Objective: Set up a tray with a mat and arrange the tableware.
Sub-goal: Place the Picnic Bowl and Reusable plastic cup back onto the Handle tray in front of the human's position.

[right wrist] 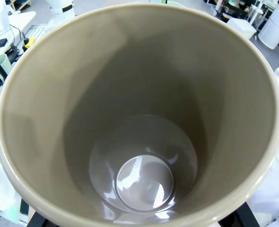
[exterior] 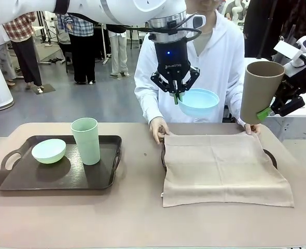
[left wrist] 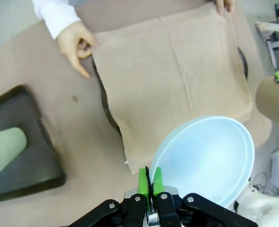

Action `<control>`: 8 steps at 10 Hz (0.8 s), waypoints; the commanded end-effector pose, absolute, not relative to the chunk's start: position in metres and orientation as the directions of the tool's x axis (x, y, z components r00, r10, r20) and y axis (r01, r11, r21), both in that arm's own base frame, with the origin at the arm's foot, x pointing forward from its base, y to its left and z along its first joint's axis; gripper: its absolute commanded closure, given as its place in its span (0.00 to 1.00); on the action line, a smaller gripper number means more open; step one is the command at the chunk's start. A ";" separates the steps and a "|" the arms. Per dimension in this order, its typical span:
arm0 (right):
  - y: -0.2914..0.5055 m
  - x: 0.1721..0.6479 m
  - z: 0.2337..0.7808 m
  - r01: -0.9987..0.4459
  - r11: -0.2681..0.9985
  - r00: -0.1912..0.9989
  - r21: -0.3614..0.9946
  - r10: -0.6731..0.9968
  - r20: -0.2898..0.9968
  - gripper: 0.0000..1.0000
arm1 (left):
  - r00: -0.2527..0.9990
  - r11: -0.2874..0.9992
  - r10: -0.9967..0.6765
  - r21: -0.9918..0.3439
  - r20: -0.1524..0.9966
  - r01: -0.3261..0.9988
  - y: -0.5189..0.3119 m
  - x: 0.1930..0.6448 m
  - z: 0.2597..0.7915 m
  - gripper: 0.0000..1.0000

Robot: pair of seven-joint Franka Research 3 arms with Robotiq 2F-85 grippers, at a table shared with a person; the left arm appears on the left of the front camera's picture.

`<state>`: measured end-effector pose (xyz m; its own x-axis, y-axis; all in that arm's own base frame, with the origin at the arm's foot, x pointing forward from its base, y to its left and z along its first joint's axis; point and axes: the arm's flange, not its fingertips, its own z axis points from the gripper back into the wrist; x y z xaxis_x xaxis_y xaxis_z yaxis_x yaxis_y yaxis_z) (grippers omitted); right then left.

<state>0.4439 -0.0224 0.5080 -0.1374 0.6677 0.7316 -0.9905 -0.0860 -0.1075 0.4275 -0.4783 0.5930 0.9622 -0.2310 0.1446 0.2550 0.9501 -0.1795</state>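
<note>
Light blue bowl [exterior: 198,102] raised over mat [exterior: 223,168], rim pinched in left gripper [exterior: 176,96], jaws clamped tight; tan tumbler [exterior: 260,91] aloft at right, tilted, clasped by right gripper [exterior: 264,113]; mat drapes dark tray [exterior: 270,155]; person's hands [exterior: 158,128] on mat's far corners; pale green bowl [exterior: 49,150] & pale green tumbler [exterior: 86,140] upright on left tray [exterior: 18,179].

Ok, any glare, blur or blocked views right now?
Front view: sharp, evenly lit, soft shadows on the dark tray. Left wrist view: the blue bowl, close to the lens, looks slightly soft and covers part of the mat's edge. Right wrist view: looking down into the tan tumbler, bright glare on its base.
</note>
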 end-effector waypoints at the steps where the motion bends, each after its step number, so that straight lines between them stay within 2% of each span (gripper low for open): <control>1: -0.022 0.447 0.509 -0.988 -0.094 -0.154 -0.122 0.668 0.728 1.00 | 0.962 0.952 -0.226 -0.175 0.154 0.252 -0.478 0.428 0.596 1.00; 7: -0.022 0.447 0.509 -0.988 -0.094 -0.154 -0.122 0.668 0.728 1.00 | 0.962 0.952 -0.226 -0.175 0.154 0.252 -0.478 0.428 0.596 1.00; 8: -0.022 0.444 0.508 -0.990 -0.086 -0.137 -0.108 0.668 0.732 0.21 | 0.962 0.950 -0.231 -0.180 0.145 0.255 -0.478 0.428 0.593 0.96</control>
<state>0.4439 -0.0228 0.5080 -0.1366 0.6676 0.7318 -0.9906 -0.0851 -0.1073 0.4275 -0.4786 0.5927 0.9622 -0.2314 0.1440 0.2553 0.9501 -0.1794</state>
